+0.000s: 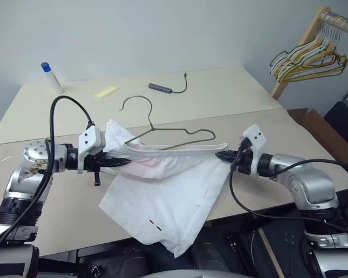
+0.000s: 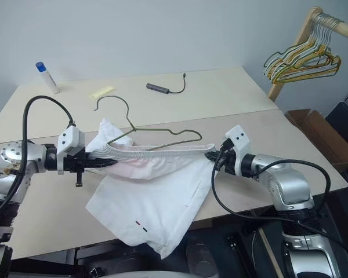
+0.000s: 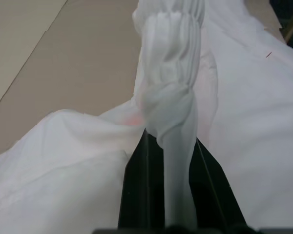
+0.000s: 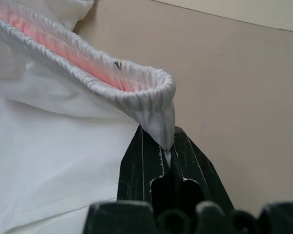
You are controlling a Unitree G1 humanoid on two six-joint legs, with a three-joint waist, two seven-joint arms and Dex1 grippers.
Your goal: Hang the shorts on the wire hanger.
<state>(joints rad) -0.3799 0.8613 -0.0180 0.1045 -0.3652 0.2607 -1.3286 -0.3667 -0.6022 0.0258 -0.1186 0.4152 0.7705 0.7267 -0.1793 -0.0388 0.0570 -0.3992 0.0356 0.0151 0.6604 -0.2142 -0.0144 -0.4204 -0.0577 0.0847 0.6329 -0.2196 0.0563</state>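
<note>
Both grippers, left [image 1: 117, 161] and right [image 1: 223, 155], have their fingers clenched on opposite ends of the waistband of the shorts [image 1: 168, 202], stretched over the desk [image 1: 232, 98]. The wire hanger [image 1: 173, 136] lies just behind. Keeping the band taut should ease threading.

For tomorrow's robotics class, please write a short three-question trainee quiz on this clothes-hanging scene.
1. True or false: both end effectors grip the white cloth shorts by the elastic waistband.
2. The thin olive-gold wire hanger lies: A) behind the stretched waistband, B) on the wooden rack, C) on the floor.
3. What colour is the white bottle's cap?

Key: 1 true: left end effector, right end effector. 2 A. 3 blue.
</note>
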